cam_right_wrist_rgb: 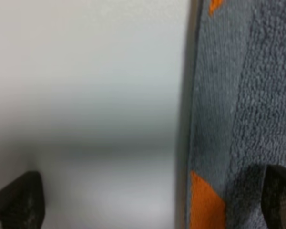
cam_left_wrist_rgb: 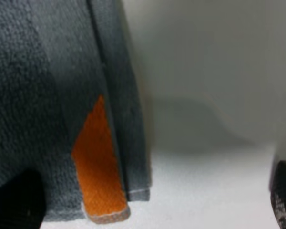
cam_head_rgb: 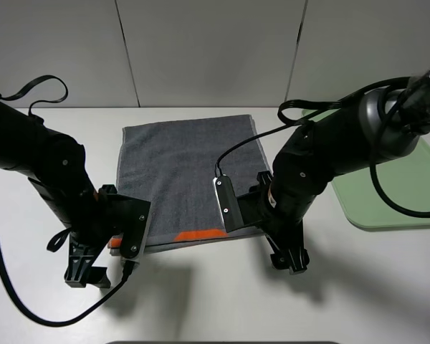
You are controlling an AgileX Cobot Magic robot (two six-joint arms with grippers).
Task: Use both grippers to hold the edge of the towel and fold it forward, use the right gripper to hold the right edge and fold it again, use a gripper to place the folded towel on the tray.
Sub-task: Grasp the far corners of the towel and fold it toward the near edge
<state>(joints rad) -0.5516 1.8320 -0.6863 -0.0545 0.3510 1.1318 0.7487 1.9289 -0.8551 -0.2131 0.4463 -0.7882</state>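
Note:
A grey towel (cam_head_rgb: 186, 165) lies flat on the white table, with an orange patch (cam_head_rgb: 199, 234) on its near edge. My left arm (cam_head_rgb: 93, 215) is bent down over the towel's near-left corner. In the left wrist view my left gripper (cam_left_wrist_rgb: 148, 202) is open, one fingertip (cam_left_wrist_rgb: 14, 200) over the towel (cam_left_wrist_rgb: 33, 95) beside an orange patch (cam_left_wrist_rgb: 97, 162), the other fingertip (cam_left_wrist_rgb: 283, 191) over bare table. My right arm (cam_head_rgb: 294, 186) is over the near-right corner. My right gripper (cam_right_wrist_rgb: 148, 200) is open astride the towel's edge (cam_right_wrist_rgb: 195, 119).
A pale green tray (cam_head_rgb: 394, 201) lies at the right of the table, behind my right arm. Black cables trail from both arms. A grey wall stands behind the table.

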